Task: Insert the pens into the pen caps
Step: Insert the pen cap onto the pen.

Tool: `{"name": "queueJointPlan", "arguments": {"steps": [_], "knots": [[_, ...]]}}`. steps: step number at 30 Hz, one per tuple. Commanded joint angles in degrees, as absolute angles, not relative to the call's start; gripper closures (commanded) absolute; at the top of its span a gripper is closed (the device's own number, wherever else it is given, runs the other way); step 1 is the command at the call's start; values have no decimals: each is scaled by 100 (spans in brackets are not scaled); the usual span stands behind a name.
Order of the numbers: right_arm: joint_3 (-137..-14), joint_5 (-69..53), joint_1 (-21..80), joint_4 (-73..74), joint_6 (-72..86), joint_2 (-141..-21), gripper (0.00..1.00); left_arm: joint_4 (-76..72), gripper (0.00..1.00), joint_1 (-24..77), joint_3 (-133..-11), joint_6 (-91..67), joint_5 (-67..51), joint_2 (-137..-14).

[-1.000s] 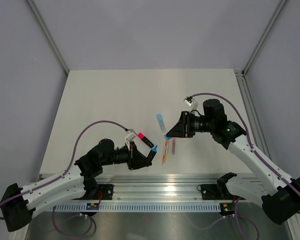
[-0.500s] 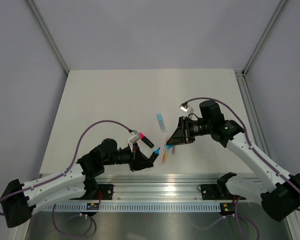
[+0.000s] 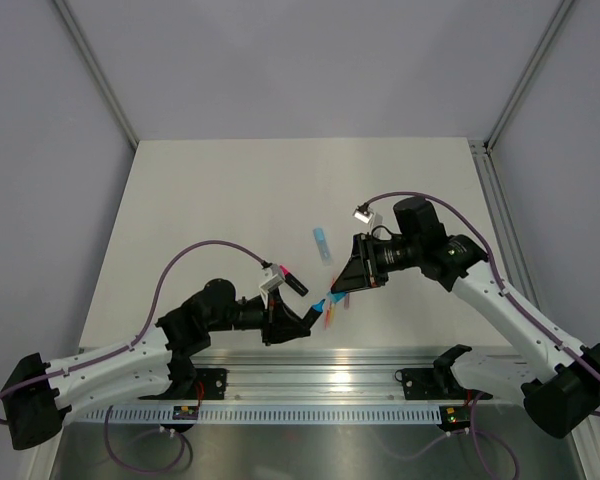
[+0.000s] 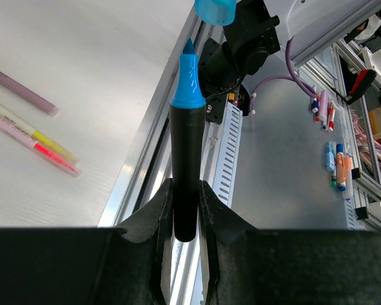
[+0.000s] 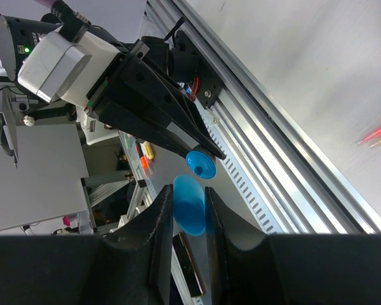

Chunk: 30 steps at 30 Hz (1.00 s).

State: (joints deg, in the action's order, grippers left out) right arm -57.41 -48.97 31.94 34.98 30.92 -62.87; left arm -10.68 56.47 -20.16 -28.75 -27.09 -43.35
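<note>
**Operator:** Where is the marker and which way does it point?

**Describer:** Your left gripper (image 4: pixel 185 198) is clamped on the black-barrelled marker (image 4: pixel 185 159). Its long axis runs straight out from between the fingers, and its blue tip (image 4: pixel 188 76) aims away from you at the blue cap (image 4: pixel 214 9). The tip sits just beside the cap's rim, slightly off to one side and not inside.

**Operator:** And the cap?

**Describer:** Your right gripper (image 5: pixel 189 198) is pinching the blue cap (image 5: pixel 189 213) above the table (image 3: pixel 230 200).

**Operator:** Anything nearby?

**Describer:** Three thin sticks lie on the table beneath: purple (image 4: pixel 22 94), yellow (image 4: pixel 44 141) and pink (image 4: pixel 58 160). A pale-blue pen (image 3: pixel 323 243) lies further back. A pink-and-black marker (image 3: pixel 288 277) lies near your left gripper.
</note>
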Motion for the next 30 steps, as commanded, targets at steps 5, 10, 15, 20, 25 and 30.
{"name": "queueJointPlan", "arguments": {"steps": [5,10,15,20,25,30], "knots": [[-6029,-4799,3270,3858,2778,-6389,90,-1556,100,5730,-2145,-2663,-2883,-4315],[-6099,-4773,3331,3902,2760,-6398,91,-1564,100,5792,-2215,-2602,-2900,-4394],[-6126,-4781,3375,3876,2698,-6399,90,-1582,100,5818,-2294,-2575,-2962,-4465],[-6126,-4746,3454,3823,2593,-6363,90,-1635,100,5836,-2294,-2610,-3014,-4447],[-6108,-4676,3507,3814,2461,-6363,91,-1714,100,5836,-2329,-2645,-3094,-4482],[-6117,-4658,3595,3771,2391,-6354,91,-1801,100,5836,-2338,-2680,-3190,-4526]]}}
